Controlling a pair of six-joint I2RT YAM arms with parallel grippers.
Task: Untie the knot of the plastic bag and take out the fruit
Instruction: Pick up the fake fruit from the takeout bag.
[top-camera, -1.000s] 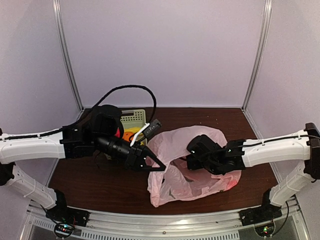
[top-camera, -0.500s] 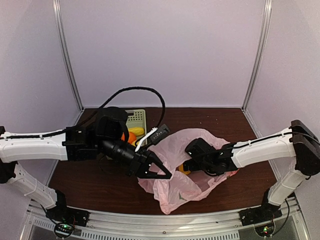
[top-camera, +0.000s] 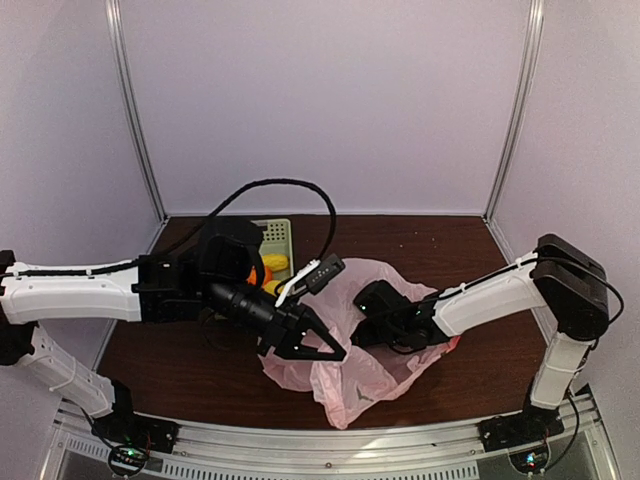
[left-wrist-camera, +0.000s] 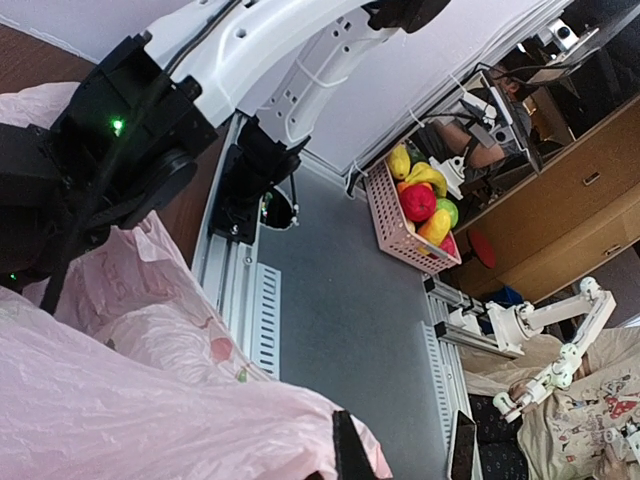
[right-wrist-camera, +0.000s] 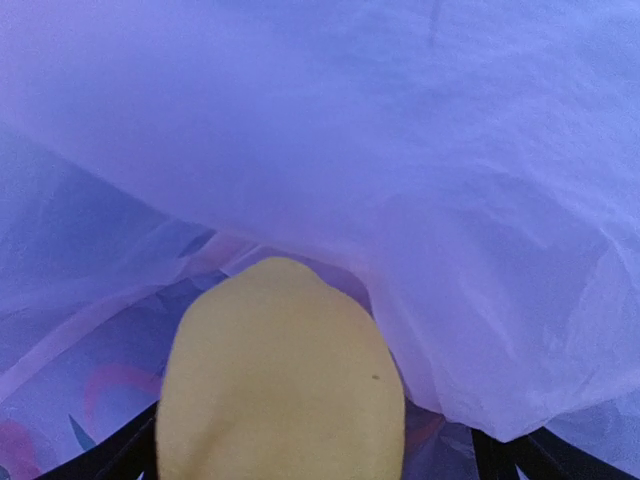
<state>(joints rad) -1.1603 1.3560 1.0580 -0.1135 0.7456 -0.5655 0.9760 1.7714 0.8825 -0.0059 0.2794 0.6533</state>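
The pink plastic bag (top-camera: 372, 375) lies crumpled at the table's middle front. My left gripper (top-camera: 335, 350) is shut on the bag's upper left edge and holds it raised. In the left wrist view the bag's film (left-wrist-camera: 150, 400) fills the lower left, against one dark finger (left-wrist-camera: 345, 450). My right gripper (top-camera: 363, 328) reaches into the bag's mouth from the right and is open. In the right wrist view a yellow fruit (right-wrist-camera: 280, 380) sits between its spread fingers (right-wrist-camera: 495, 455) under the bag's film (right-wrist-camera: 400, 150). A gap shows between the fruit and the right finger.
A pale green slotted basket (top-camera: 272, 233) stands at the back left behind the left arm, with a yellow piece (top-camera: 277, 263) and an orange piece (top-camera: 252, 274) in it. A black cable (top-camera: 290, 185) arches over the left arm. The frame rail (top-camera: 330, 445) runs along the near edge.
The right gripper has pushed further left into the bag and opened wider. The left gripper shifted right and nearer, and the bag has bunched up and slid left.
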